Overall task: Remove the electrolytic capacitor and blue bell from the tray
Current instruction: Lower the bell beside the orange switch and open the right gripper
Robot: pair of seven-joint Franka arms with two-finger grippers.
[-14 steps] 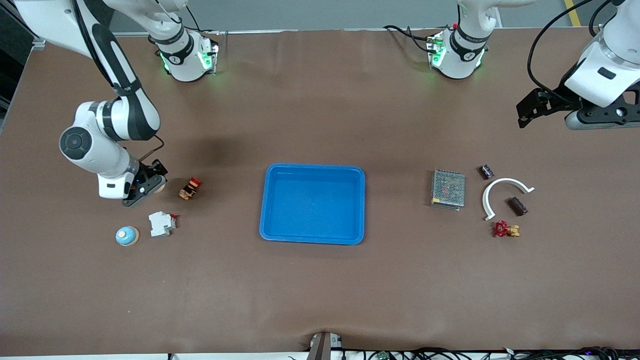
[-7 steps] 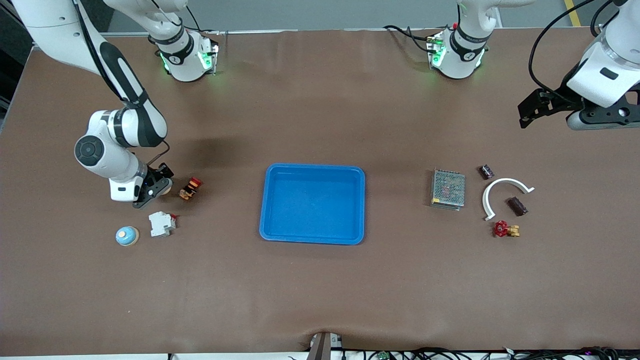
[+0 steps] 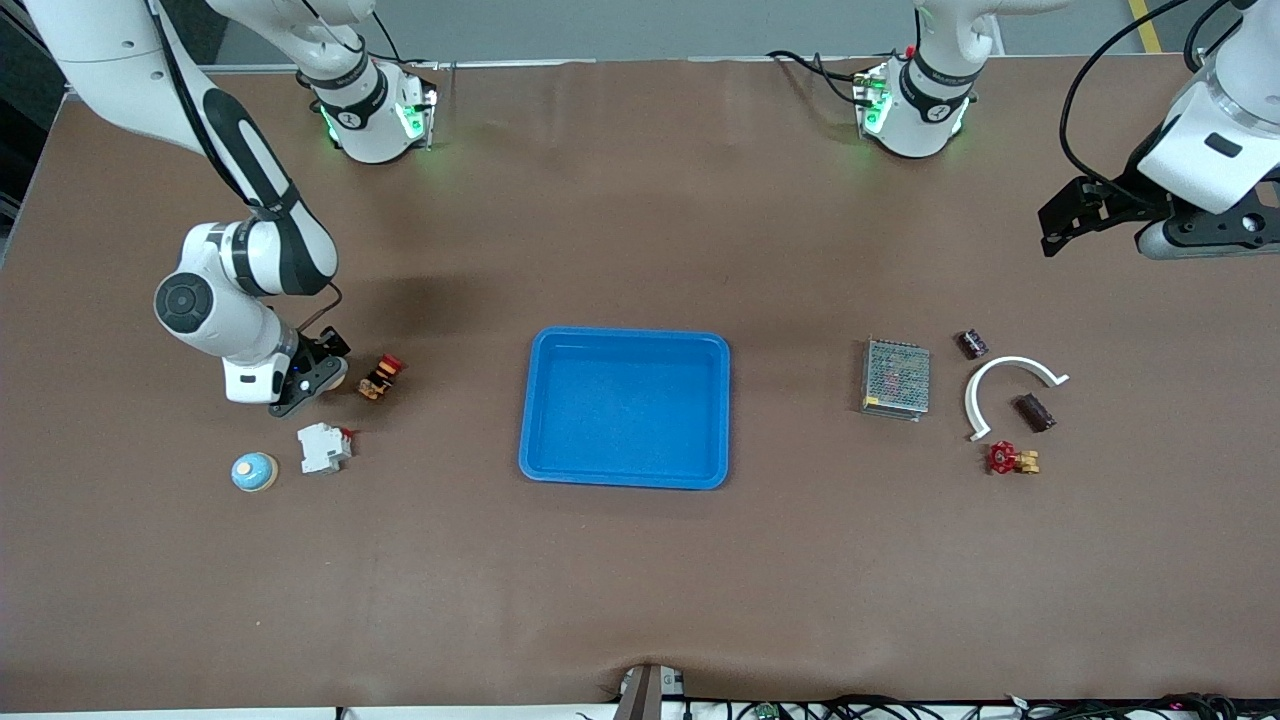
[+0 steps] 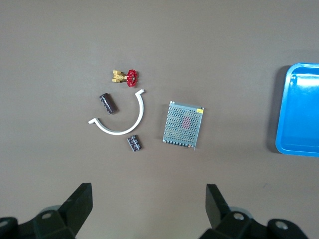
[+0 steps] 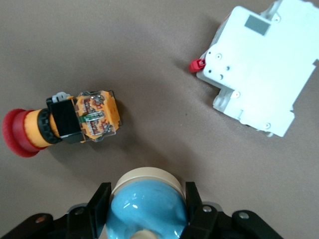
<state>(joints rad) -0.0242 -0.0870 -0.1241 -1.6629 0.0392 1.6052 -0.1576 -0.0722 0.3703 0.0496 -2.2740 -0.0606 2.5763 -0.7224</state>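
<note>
The right gripper (image 5: 147, 196) is clenched on the blue bell (image 5: 147, 211), a finger pressed against each side of the dome so that the bell is carried upright, cream rim outward. It is held low over the table at the right arm's end, well apart from the tray (image 3: 625, 335), so the bell is judged to be out of the tray and close to being set down. Just beside the held bell lies a red-capped push button (image 5: 60, 122) on its side, and a little farther from the gripper a white circuit breaker (image 5: 256, 69). Past the breaker a second bell (image 3: 254, 471) stands on the table.

The tray is seen empty at the table's middle. The left gripper (image 4: 147, 209) is released, its fingers spread wide, and is kept waiting high over the left arm's end. Below it are grouped a metal mesh box (image 4: 183, 124), a white curved strip (image 4: 119, 130), a red-handled valve (image 4: 127, 77) and two dark capacitors (image 4: 134, 143), all on the table and outside the tray, so little of the task appears left.
</note>
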